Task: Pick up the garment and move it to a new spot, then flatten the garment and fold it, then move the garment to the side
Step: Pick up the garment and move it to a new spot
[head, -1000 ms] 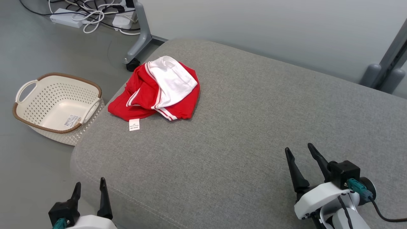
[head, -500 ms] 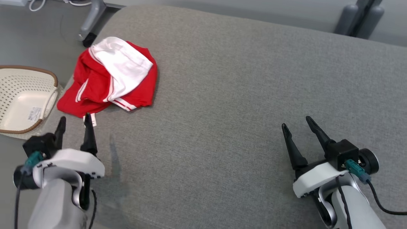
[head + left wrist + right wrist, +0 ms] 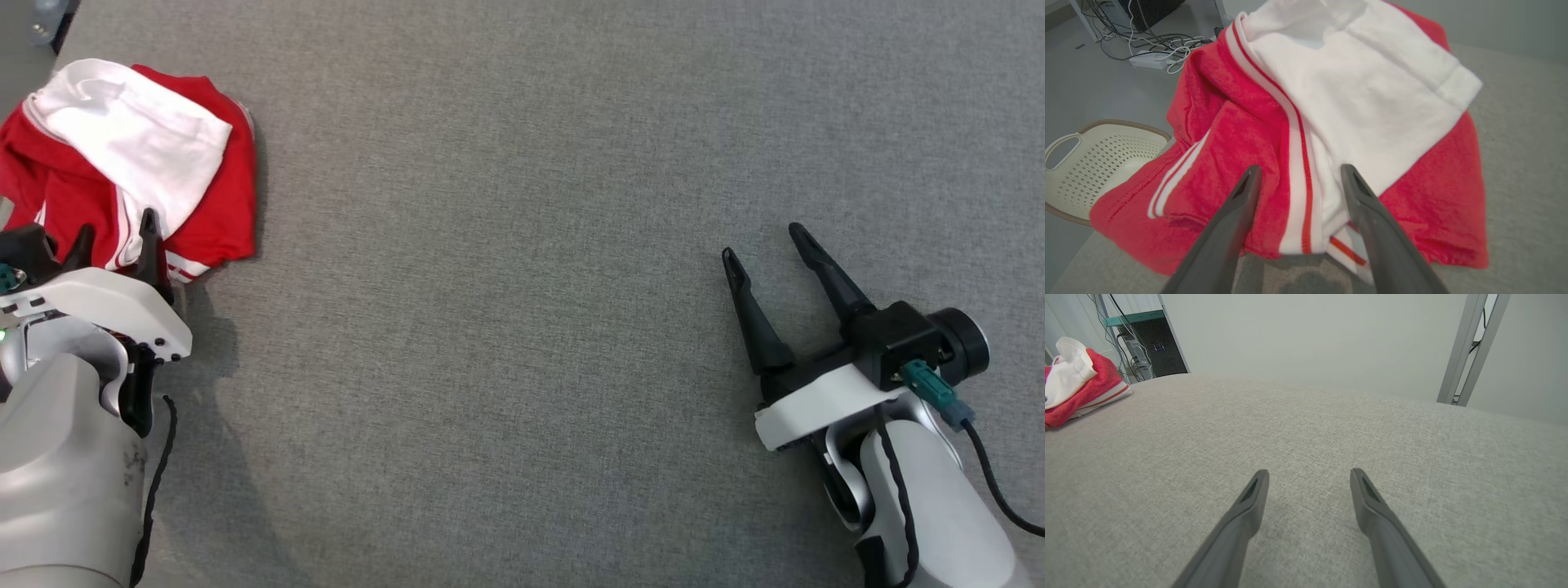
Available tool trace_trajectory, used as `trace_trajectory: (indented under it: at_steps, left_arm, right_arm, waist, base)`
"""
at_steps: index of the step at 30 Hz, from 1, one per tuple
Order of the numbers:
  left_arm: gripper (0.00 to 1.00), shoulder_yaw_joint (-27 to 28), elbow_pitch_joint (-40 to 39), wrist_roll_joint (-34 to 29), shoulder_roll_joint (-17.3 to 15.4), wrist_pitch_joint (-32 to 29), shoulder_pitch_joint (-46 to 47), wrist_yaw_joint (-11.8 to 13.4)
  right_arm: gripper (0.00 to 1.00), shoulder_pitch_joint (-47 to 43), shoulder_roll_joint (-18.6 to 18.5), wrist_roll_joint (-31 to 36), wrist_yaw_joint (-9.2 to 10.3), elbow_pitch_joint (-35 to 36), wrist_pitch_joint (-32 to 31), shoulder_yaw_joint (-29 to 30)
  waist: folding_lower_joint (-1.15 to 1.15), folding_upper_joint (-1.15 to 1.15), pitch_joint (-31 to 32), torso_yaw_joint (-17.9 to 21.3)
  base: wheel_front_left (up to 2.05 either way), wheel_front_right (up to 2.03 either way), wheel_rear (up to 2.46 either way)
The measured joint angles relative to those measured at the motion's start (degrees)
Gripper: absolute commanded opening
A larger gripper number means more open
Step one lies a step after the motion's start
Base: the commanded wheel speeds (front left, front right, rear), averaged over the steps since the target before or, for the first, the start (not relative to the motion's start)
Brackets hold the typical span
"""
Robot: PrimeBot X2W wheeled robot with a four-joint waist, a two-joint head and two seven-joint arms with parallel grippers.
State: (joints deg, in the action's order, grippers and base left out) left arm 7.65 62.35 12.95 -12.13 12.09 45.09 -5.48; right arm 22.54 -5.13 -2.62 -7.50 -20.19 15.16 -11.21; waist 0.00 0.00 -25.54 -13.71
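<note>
The garment (image 3: 131, 143) lies bunched at the left edge of the grey cushion (image 3: 522, 204), so the left gripper (image 3: 1300, 171), fingers spread, straddles its striped fold, apparently not yet touching, ready for pickup, while the right gripper (image 3: 761, 242) rests spread and empty, well apart.

Red-and-white striped garment (image 3: 131, 163), grey cushion (image 3: 522, 286)

I see the garment (image 3: 122, 155) lying at the far left edge of the cushion (image 3: 522, 204), with my left gripper (image 3: 117, 224) just before its near hem and my right gripper (image 3: 761, 242) well apart, over the right side. Beyond the left edge, a basket (image 3: 1098, 163) stands on the floor (image 3: 1106, 94), with cables (image 3: 1163, 43) farther behind.
</note>
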Motion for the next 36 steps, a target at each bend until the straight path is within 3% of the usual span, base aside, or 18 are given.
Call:
trace_trajectory:
  at_steps: [7,8,9,26,36]
  left_arm:
    - [1.0,-0.63,7.7,-0.08,-1.88,-6.54,4.48,1.51]
    - [0.39,-0.73,8.06,-0.04,-2.08,-6.77,4.76,1.51]
    - [0.0,-0.85,8.34,-0.04,-2.19,-6.75,4.77,1.53]
    - [0.0,-6.67,6.78,-1.77,0.27,1.69,7.16,-1.32]
    - [0.0,-16.14,1.26,-2.37,8.48,2.81,4.03,-1.96]
  right_arm:
    - [1.0,1.39,0.07,-0.01,-0.01,0.71,0.02,0.11]
    - [1.0,1.43,0.13,-0.02,-0.01,0.69,0.02,0.18]
    - [1.0,1.43,0.19,-0.04,-0.01,0.6,0.02,0.3]
    - [1.0,-2.24,1.9,-2.36,0.0,-1.53,-0.02,2.97]
    - [1.0,-4.85,2.27,-5.32,0.0,-1.98,-0.02,3.64]
  waist:
    - [0.0,0.0,-2.09,2.3]
    - [0.0,0.0,-2.06,2.49]
    - [0.0,0.0,-1.9,2.62]
    - [0.0,0.0,6.05,4.93]
    - [0.0,0.0,10.7,10.03]
  base:
    - [0.0,0.0,0.0]
    - [0.0,0.0,0.0]
    - [0.0,0.0,0.0]
    - [0.0,0.0,0.0]
    - [0.0,0.0,0.0]
